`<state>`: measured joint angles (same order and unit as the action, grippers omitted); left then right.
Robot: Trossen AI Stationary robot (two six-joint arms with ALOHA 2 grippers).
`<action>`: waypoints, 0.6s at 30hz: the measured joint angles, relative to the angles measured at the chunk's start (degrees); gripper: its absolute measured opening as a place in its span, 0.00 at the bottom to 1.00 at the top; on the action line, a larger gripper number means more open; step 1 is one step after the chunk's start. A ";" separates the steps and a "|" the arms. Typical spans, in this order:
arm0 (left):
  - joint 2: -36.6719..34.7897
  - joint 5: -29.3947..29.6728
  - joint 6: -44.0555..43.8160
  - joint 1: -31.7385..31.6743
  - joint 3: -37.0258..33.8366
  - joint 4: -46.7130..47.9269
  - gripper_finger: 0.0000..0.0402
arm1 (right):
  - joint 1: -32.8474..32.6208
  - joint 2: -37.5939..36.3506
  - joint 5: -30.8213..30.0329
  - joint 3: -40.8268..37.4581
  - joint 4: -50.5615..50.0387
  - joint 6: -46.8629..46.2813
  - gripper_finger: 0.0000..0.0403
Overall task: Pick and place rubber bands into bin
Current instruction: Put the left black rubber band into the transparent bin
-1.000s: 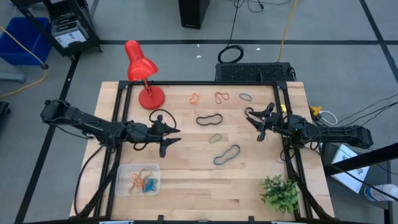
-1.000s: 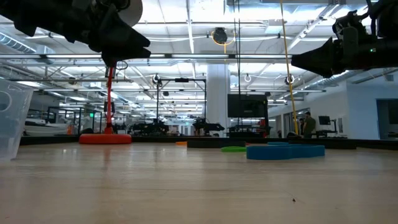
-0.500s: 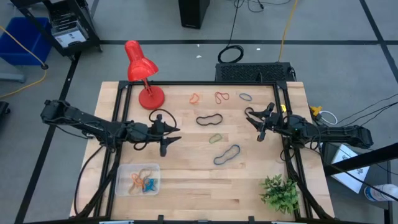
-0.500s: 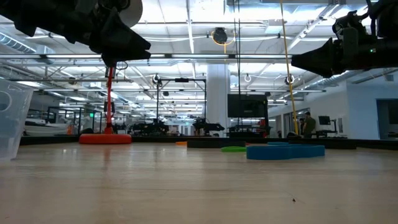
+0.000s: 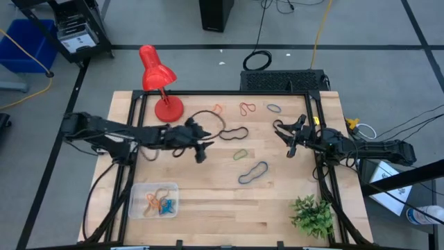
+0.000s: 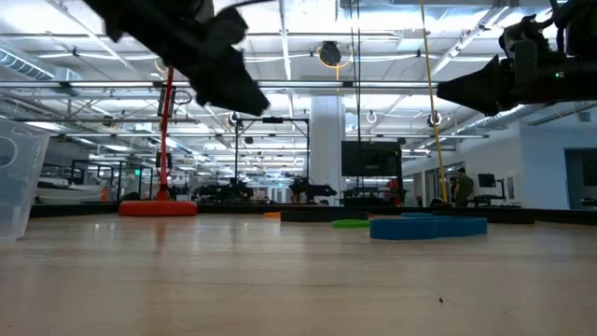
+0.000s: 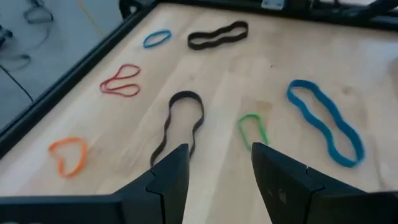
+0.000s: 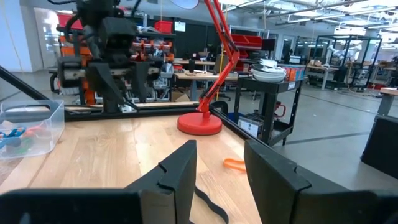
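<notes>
Left gripper (image 5: 203, 145): seen held above the middle of the table (image 5: 208, 201), just beside the near end of the long black band (image 5: 234, 133). Its fingers (image 7: 171, 177) are parted with a clear gap and nothing is gripped between them.

Right gripper (image 5: 287, 139): parked over the right side of the table, off the wood. The jaws are apart and nothing is held.

Loose rubber bands: seven are left lying flat on the wood. An orange one (image 5: 217, 110), a red one (image 5: 247, 108) and a small blue one (image 5: 274, 108) are lined up along the far edge. The long black band is found in the middle, a green one (image 5: 241, 154) just nearer than it, a long blue one (image 5: 253, 172) nearer still, and another black one by the right gripper.

Left wrist view: the black band (image 7: 179, 124) and the green band (image 7: 252, 129) are framed right past the fingers, both untouched.

Bin (image 5: 137, 201): set at the near left corner of the table, well apart from both grippers.

Inside the bin: a few bands are already dropped in, orange (image 5: 151, 203), blue (image 5: 166, 206) and a tan one (image 5: 163, 191).

Other stuff: a red desk lamp (image 5: 157, 82) is stood at the far left, and a small green plant (image 5: 312, 215) is placed at the near right corner.
</notes>
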<state>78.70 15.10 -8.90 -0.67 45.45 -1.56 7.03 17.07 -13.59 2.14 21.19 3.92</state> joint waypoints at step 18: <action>26.53 0.79 -14.85 -9.47 21.70 10.35 0.45 | 0.00 -0.01 -0.05 0.00 -0.30 0.18 0.32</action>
<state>105.23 15.90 -23.75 -10.14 67.15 8.79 7.03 17.06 -13.65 2.14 20.89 4.11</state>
